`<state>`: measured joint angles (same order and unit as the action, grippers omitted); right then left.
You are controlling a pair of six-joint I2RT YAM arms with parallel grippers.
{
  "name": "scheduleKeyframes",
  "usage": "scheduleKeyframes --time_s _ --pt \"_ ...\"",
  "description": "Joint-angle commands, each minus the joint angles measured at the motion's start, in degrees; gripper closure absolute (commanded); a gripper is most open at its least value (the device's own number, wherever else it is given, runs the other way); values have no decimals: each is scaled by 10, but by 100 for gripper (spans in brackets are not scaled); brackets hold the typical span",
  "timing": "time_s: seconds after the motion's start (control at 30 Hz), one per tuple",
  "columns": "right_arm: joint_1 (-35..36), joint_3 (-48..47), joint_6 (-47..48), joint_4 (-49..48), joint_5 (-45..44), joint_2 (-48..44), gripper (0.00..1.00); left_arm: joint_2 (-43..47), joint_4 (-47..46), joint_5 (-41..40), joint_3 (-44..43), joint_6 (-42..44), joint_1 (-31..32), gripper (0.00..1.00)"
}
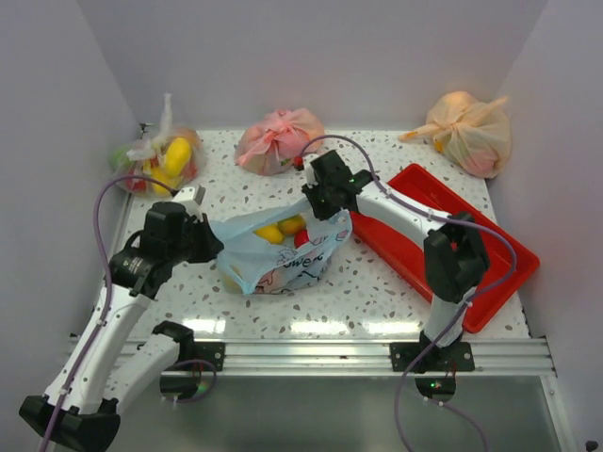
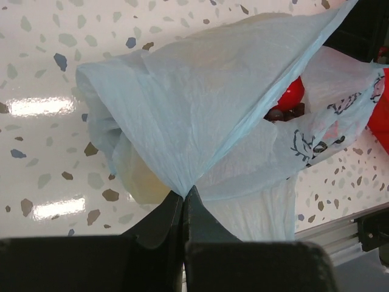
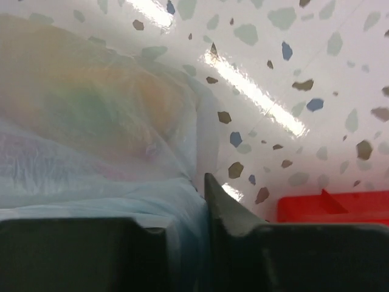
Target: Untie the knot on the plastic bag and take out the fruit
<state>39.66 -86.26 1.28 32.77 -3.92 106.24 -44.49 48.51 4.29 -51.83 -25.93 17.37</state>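
Bag [image 1: 283, 264] mid-table, mouth open, fruit [image 1: 269, 233] inside. Left gripper [image 2: 184, 193] clamped shut on left rim; right gripper [image 3: 192, 182] nearly closed, right-rim film between jaws. Film thin, limp, slippery, tearable: pinch bunched rim.

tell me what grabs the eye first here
A blue bag sits mid-table with its mouth open, yellow fruits and a red fruit showing inside. The left claw pinches one corner and the right claw is at the opposite edge. A red tray lies to the right.
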Motion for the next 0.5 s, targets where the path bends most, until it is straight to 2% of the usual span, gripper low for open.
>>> scheduleKeyframes --time_s 0.0,0.07,0.13,0.27,0.33,0.37,0.43,0.47 --pt "-50 41 -85 -46 55 -61 86 -2 11 -36 2 11 -3 100" --pt "-51 50 -95 -53 83 -76 99 -20 -3 -56 5 17 -3 100" --pt "-52 71 -116 -84 152 -100 100 -36 -20 -110 13 15 -2 100" --pt "-51 134 -194 -169 202 -146 100 -109 -57 -107 3 -4 -13 98" --pt "-49 147 -229 -190 186 -160 100 -114 -68 -109 -16 -17 -12 82" --pt "-49 165 -240 -200 176 -174 100 -111 -71 -112 -33 -23 -12 60" --pt "-46 182 -268 -222 148 -189 100 -99 -76 -131 -52 -35 -12 38" --pt "-42 192 -276 -225 134 -197 100 -98 -70 -147 -75 -41 -12 22"
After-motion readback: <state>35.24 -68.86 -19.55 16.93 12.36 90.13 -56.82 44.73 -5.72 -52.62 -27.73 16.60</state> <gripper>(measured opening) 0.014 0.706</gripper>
